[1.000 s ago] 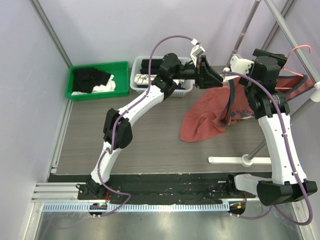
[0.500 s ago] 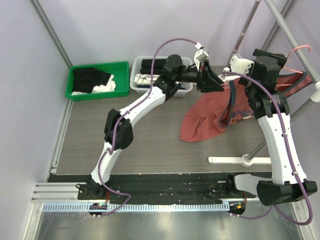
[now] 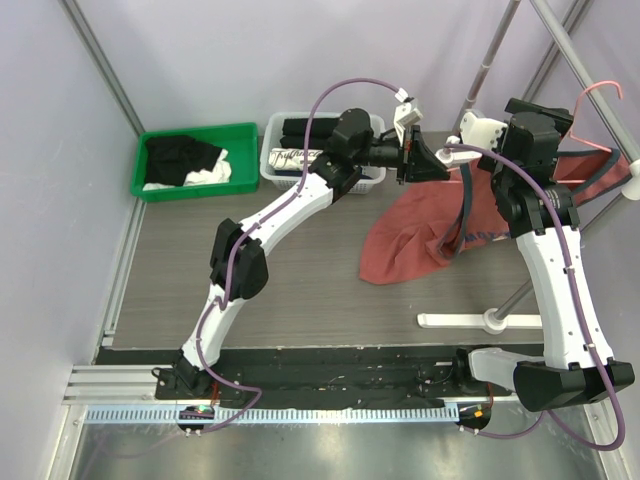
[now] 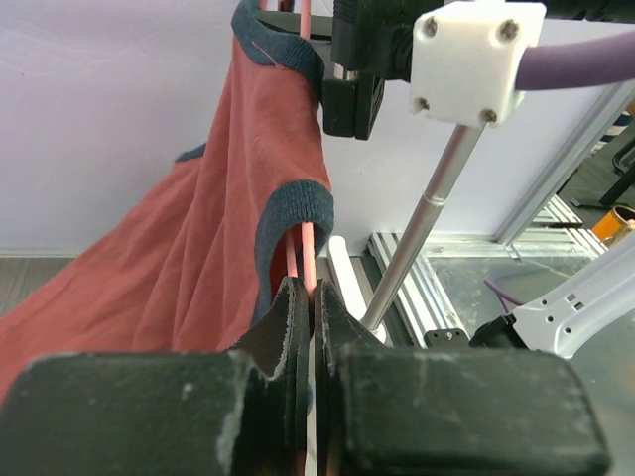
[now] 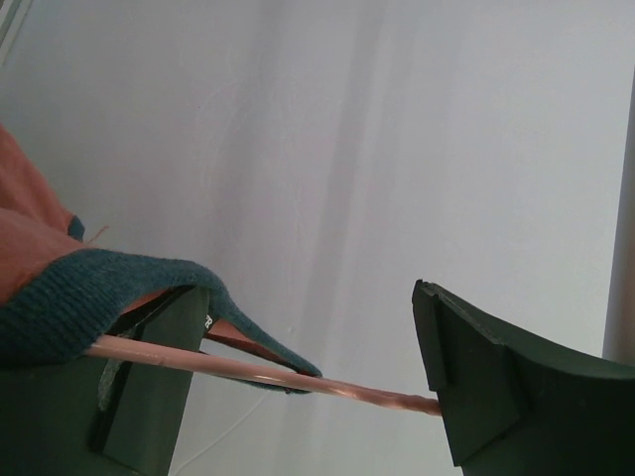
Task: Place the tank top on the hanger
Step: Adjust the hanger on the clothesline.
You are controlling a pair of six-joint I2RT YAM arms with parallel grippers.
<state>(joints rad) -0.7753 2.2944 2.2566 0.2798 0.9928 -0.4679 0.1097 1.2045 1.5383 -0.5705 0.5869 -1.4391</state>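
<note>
Pinching shut is what the left claw (image 4: 306, 294) is doing now. A second ago its jaws were standing partly apart beside the cloth. Now they are pressing together, with the thin pink wire of the hanger (image 4: 309, 248) running straight down into the seam between them, just beside the navy-trimmed edge of the tank top (image 4: 223, 198). In the top view that arm is also sitting a little farther toward the right side of the desk (image 3: 300, 290) than before, right up against the raised cloth.

The right claw (image 5: 308, 302) is not changing. Its jaws are standing wide apart, with the hanger wire lying across the gap between them and a navy strap draping over the wire and over one jaw. As far as I can judge, it is cradling the wire rather than squeezing it.

The tank top is hanging over the far right part of the desk, its upper part lifting up between the two claws and its hem pooling on the desk surface. The hanger's hook is rising near the slanted metal rail (image 3: 575, 65) at the far right corner; whether it is resting on the rail I cannot tell.

My reading is that the left claw is taking over as the anchor for the wire, steadying the hanger so the rest of the shirt can be worked over it. The shirt is looking only partly threaded, so the task is still going on
</note>
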